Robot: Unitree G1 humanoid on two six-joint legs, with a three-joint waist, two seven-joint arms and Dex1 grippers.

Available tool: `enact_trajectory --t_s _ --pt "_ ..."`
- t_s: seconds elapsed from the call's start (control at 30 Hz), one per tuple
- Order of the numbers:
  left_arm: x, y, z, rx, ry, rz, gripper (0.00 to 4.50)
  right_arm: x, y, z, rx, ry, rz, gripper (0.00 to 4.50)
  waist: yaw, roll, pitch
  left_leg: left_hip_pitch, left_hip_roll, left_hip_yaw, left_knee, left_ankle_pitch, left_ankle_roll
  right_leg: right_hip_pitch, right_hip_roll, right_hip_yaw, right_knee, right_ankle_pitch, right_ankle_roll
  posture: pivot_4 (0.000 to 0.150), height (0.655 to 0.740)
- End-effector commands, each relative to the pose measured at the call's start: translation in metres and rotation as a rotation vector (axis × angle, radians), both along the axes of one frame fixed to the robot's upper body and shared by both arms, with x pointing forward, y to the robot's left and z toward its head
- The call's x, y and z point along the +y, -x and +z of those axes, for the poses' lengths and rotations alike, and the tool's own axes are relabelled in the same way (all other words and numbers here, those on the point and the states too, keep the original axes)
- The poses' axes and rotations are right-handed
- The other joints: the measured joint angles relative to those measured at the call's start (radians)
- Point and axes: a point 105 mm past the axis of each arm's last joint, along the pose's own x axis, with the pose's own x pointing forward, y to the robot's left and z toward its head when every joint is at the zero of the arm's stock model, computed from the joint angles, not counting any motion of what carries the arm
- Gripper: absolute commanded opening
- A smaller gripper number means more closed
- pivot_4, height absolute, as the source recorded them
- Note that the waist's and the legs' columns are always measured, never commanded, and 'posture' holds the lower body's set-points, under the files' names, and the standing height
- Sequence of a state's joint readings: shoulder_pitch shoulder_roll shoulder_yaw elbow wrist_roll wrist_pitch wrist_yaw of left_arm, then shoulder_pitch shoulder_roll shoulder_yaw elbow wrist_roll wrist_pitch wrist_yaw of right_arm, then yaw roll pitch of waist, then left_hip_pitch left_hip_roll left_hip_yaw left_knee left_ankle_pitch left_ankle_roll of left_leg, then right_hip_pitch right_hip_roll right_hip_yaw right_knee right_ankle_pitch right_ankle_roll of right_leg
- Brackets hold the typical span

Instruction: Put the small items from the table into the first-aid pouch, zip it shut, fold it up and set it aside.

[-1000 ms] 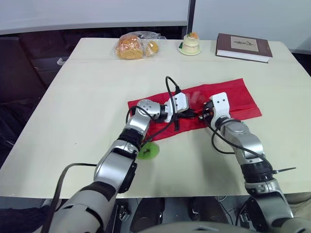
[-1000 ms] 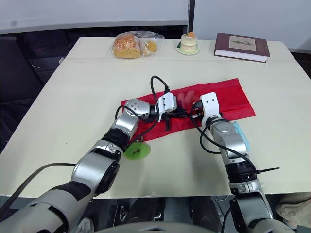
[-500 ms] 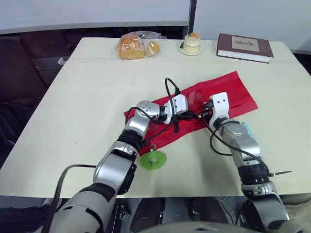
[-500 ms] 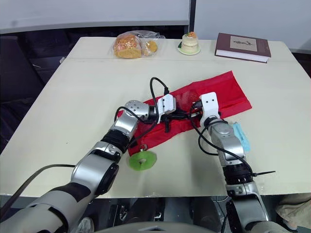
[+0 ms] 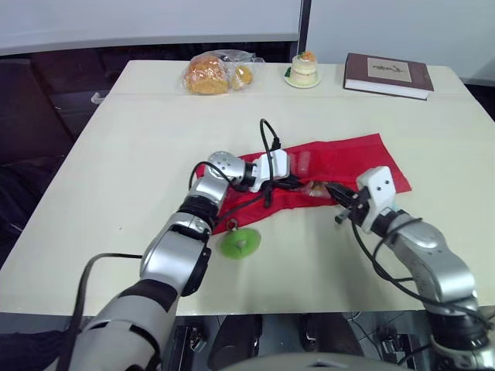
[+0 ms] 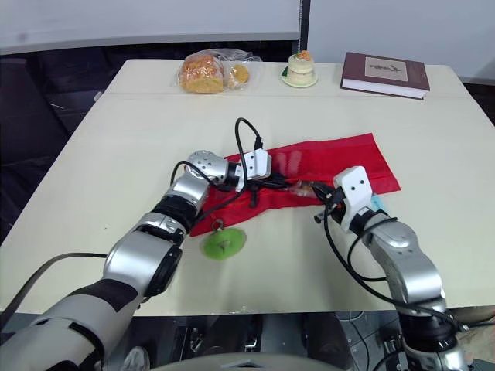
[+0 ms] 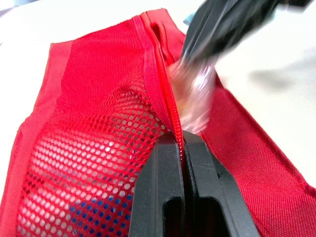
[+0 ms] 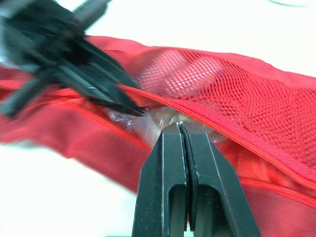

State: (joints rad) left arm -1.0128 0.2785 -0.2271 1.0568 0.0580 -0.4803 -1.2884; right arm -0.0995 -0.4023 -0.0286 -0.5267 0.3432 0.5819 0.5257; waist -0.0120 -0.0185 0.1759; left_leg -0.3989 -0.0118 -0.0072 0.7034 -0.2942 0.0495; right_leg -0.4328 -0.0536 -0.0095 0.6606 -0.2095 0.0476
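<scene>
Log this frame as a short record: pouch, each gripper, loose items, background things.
Pouch: red first-aid pouch, unzipped, lying on table
Left gripper: shut on the pouch's zipper edge
Right gripper: shut on clear packet at the opening
Loose: green disc near the pouch's front edge
Far edge: bagged bread, small cake, book

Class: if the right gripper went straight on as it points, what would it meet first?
The right gripper, shut on the clear packet, points into the zip opening of the red pouch. It would probably meet the pouch's mesh side first, though depth is unclear.
</scene>
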Motion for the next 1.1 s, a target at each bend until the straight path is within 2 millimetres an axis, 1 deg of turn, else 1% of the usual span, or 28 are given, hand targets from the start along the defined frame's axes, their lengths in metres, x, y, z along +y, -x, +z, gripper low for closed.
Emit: enact_trajectory --t_s 0.03,0.1,0.2,0.3,0.4,0.47,0.53,0.57,0.6,0.63,0.77,0.83,0.87,0.9,0.97,1.0,1.1 --pt "0.015 -0.003 0.007 -0.061 -0.069 -0.02 0.0 -0.011 0.017 0.025 -0.096 -0.023 0.036 0.01 0.001 0.0 0.0 0.0 0.0 0.0 0.0 0.0 0.0 0.0 0.0 0.0 0.0 0.0 0.0 0.15 0.7289" --pt "0.023 -0.007 0.007 -0.083 -0.101 -0.003 0.0 -0.024 0.018 0.024 -0.101 0.016 -0.005 0.01 0.0 0.0 0.0 0.0 0.0 0.0 0.0 0.0 0.0 0.0 0.0 0.0 0.0 0.0 0.0 0.15 0.7289" --pt "0.024 -0.009 0.012 -0.084 -0.08 0.008 0.0 -0.027 0.019 0.024 -0.103 0.017 -0.021 0.01 -0.001 0.0 0.0 0.0 0.0 0.0 0.0 0.0 0.0 0.0 0.0 0.0 0.0 0.0 0.0 0.15 0.7289" --pt "0.021 -0.008 0.013 -0.082 -0.065 0.001 0.0 -0.018 0.02 0.019 -0.072 0.007 0.006 0.01 0.001 0.0 0.0 0.001 0.0 0.0 0.0 0.0 0.0 0.0 0.0 0.0 0.0 0.0 0.0 0.15 0.7289" --pt "0.018 -0.007 0.013 -0.078 -0.04 -0.005 0.0 0.003 0.019 0.011 -0.04 0.008 0.075 0.01 0.0 0.0 0.0 0.0 0.0 0.0 0.0 0.0 0.0 0.0 0.0 0.0 0.0 0.0 0.0 0.15 0.7289" --pt "0.016 -0.007 0.013 -0.079 -0.037 -0.007 0.0 0.013 0.016 0.006 -0.021 0.012 0.105 0.01 0.0 0.0 0.0 0.0 0.0 0.0 0.0 0.0 0.0 0.0 0.0 0.0 0.0 0.0 0.0 0.15 0.7289" --pt "0.016 -0.007 0.013 -0.079 -0.036 -0.008 0.0 0.019 0.012 0.002 -0.011 0.022 0.116 0.96 0.001 0.0 0.0 0.0 0.0 0.0 0.0 0.0 0.0 0.0 0.0 0.0 0.0 0.0 0.0 0.15 0.7289" --pt "0.016 -0.007 0.013 -0.079 -0.035 -0.008 0.0 0.021 0.01 0.001 -0.007 0.024 0.116 1.24 0.003 0.0 0.0 0.0 0.0 0.0 0.0 0.0 0.0 0.0 0.0 0.0 0.0 0.0 0.0 0.15 0.7289" --pt "0.015 -0.007 0.013 -0.08 -0.034 -0.008 0.0 0.026 0.008 -0.002 0.011 0.022 0.128 1.74 0.004 0.0 0.0 0.0 0.0 0.0 0.0 0.0 0.0 0.0 0.0 0.0 0.0 0.0 0.0 0.15 0.7289" --pt "0.015 -0.007 0.013 -0.081 -0.034 -0.007 0.0 0.029 0.006 -0.005 0.024 0.025 0.136 2.07 0.003 0.0 0.0 0.0 0.0 0.0 0.0 0.0 0.0 0.0 0.0 0.0 0.0 0.0 0.0 0.15 0.7289" --pt "0.014 -0.007 0.014 -0.084 -0.03 -0.011 0.0 0.038 -0.004 -0.013 0.043 0.052 0.144 2.07 0.001 0.0 0.0 0.0 0.0 0.0 0.0 0.0 0.0 0.0 0.0 0.0 0.0 0.0 0.0 0.15 0.7289" --pt "0.014 -0.006 0.014 -0.085 -0.029 -0.012 0.0 0.044 -0.006 -0.016 0.054 0.052 0.163 2.07 0.002 0.0 0.0 0.0 0.0 -0.001 0.0 0.0 0.0 0.0 0.0 -0.001 0.0 0.0 0.0 0.15 0.7289" --pt "0.014 -0.006 0.014 -0.086 -0.028 -0.012 0.0 0.046 -0.007 -0.016 0.062 0.044 0.164 1.54 0.002 0.0 0.0 0.0 0.0 -0.001 0.0 0.0 0.0 0.0 0.0 -0.001 0.0 0.0 0.0 0.15 0.7289" --pt "0.014 -0.006 0.014 -0.086 -0.027 -0.012 0.0 0.048 -0.008 -0.017 0.067 0.037 0.159 1.29 0.001 0.0 0.0 0.0 0.0 -0.001 0.0 0.0 0.0 0.0 0.0 -0.001 0.0 0.0 0.0 0.15 0.7289" --pt "0.014 -0.006 0.015 -0.086 -0.025 -0.013 0.0 0.052 -0.01 -0.018 0.066 0.04 0.166 0.33 0.001 0.0 0.0 0.0 0.0 0.0 0.0 0.0 0.0 0.0 0.0 -0.001 0.0 0.0 0.0 0.15 0.7289" --pt "0.014 -0.006 0.015 -0.086 -0.025 -0.014 0.0 0.053 -0.012 -0.018 0.065 0.044 0.165 0.07 0.002 0.0 0.0 0.0 0.0 0.0 0.0 0.0 0.0 0.0 0.0 -0.001 0.0 0.0 0.0 0.15 0.7289" --pt "0.014 -0.006 0.014 -0.085 -0.025 -0.015 0.0 0.054 -0.015 -0.021 0.069 0.056 0.161 0.07 0.001 0.0 0.0 0.0 0.0 0.0 0.0 0.0 0.0 0.0 0.0 -0.001 0.0 0.0 0.0 0.15 0.7289"
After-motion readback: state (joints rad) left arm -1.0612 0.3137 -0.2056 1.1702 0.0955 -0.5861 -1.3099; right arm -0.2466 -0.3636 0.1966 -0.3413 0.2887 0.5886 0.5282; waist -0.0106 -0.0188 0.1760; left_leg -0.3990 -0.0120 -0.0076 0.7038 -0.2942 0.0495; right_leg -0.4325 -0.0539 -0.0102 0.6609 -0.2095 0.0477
